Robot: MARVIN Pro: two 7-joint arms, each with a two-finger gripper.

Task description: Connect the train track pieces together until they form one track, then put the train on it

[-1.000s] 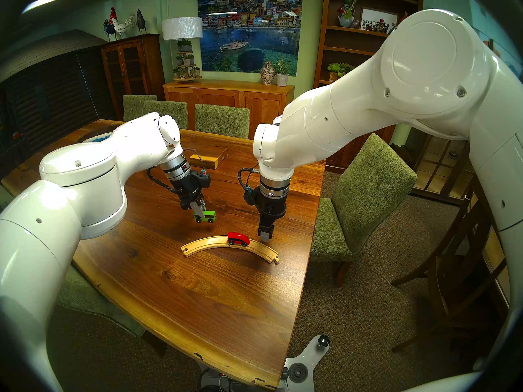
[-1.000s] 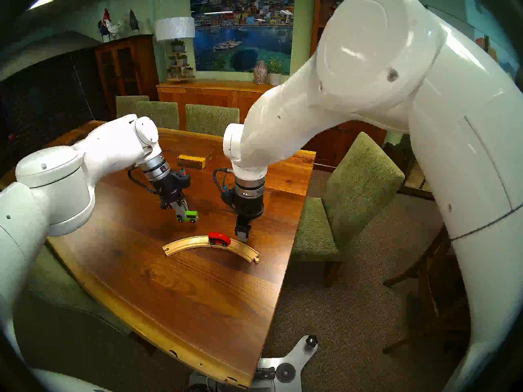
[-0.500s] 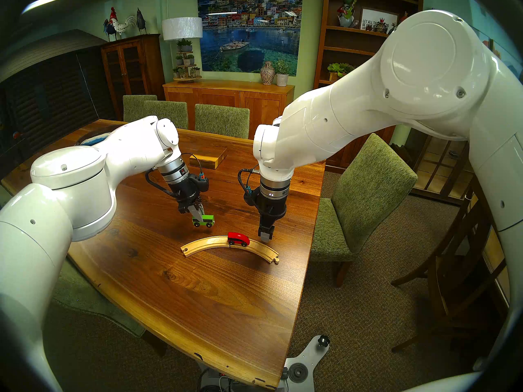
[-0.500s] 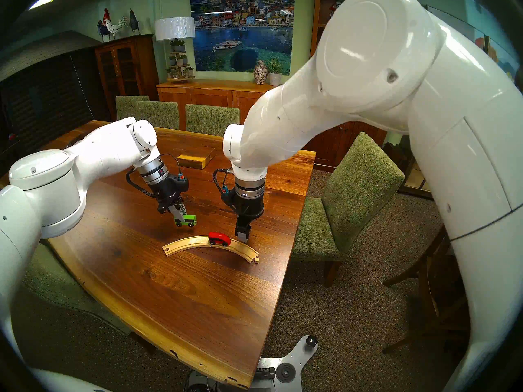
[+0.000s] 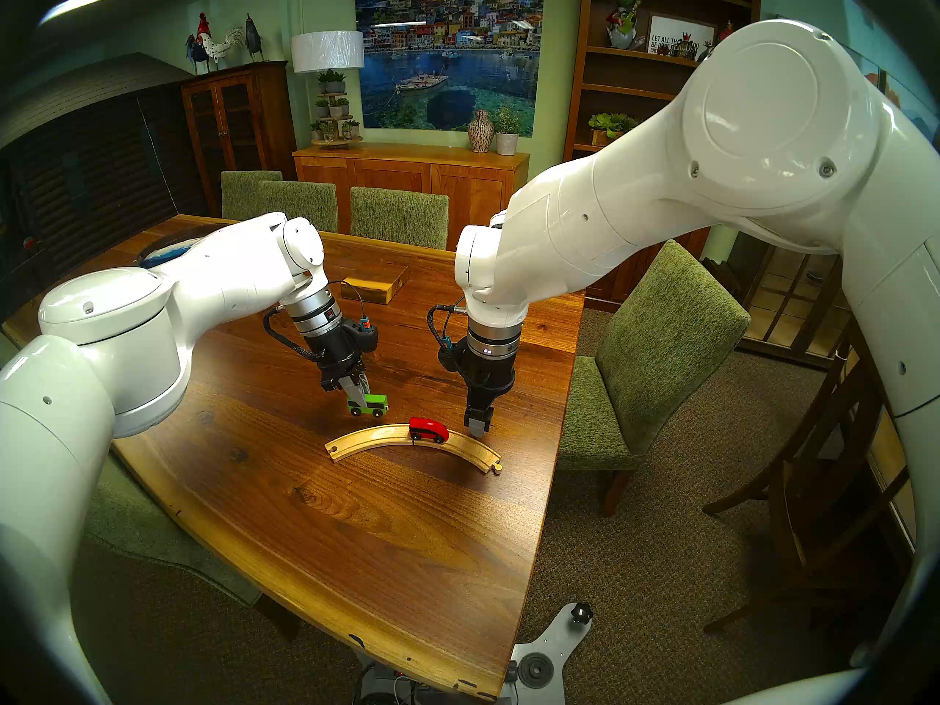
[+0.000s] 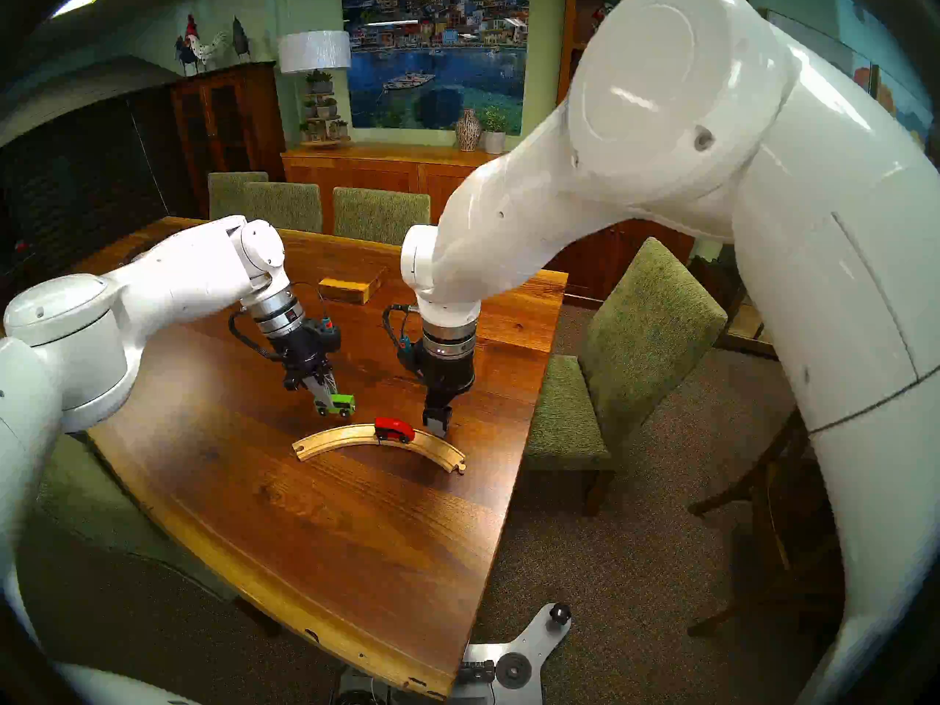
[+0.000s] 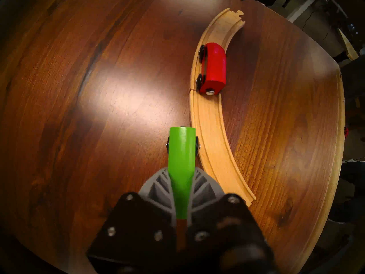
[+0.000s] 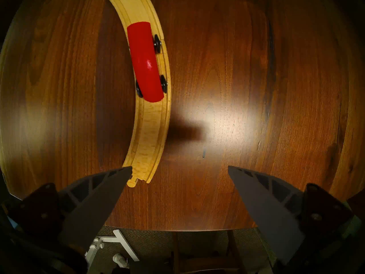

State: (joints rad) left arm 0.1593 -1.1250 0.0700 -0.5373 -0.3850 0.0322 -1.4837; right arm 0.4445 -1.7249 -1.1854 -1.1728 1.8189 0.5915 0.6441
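From the head's left eye, the left hand [image 5: 357, 394] is gripping one end of the green carriage [image 5: 368, 405], holding it in the air just behind the track [image 5: 413, 441], which is lying as one joined arc on the table [image 5: 356, 526]. The red engine [image 5: 429, 429] is sitting on the arc near its middle, and the right hand [image 5: 478, 424] is hanging just beside the engine, pointing down over the track's far edge. A wooden block [image 5: 375, 284] is lying well back on the table. The right eye is showing the same: carriage [image 6: 336, 405] aloft in the left hand [image 6: 325, 397], engine [image 6: 394, 429] on the track [image 6: 379, 438], right hand [image 6: 437, 421] close by. The left wrist view is looking down the carriage [image 7: 180, 161], which is sticking out from between the clenched fingers [image 7: 158, 186], beside the track [image 7: 212, 129]; the engine [image 7: 214, 69] is standing by the seam where the two curves meet. In the right wrist view the fingers [image 8: 102, 198] are standing wide apart, grasping nothing, with the track's peg end [image 8: 132, 182] just beside one fingertip and the engine [image 8: 145, 62] farther along the grooves.
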